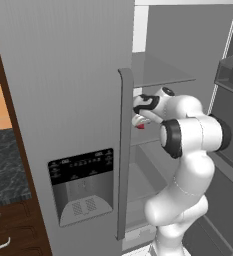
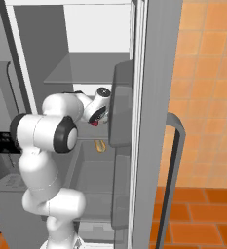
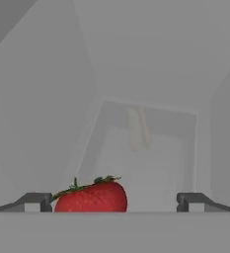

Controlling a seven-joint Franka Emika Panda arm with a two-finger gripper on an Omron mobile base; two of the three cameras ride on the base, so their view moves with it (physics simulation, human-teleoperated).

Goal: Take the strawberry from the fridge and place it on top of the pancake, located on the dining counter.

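Inside open tall grey steel fridge (image 1: 63, 100), white arm's gripper (image 3: 114, 200) with fingers (image 3: 35, 200) wide apart around tiny bright red rounded strawberry (image 3: 92, 196), nearer one finger.

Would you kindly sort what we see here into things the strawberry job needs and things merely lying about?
Needed for the job:
- strawberry, between the open fingers
- fridge, right door open
- gripper

Just lying about:
- yellowish food item on a lower shelf
- water dispenser
- black wall counter
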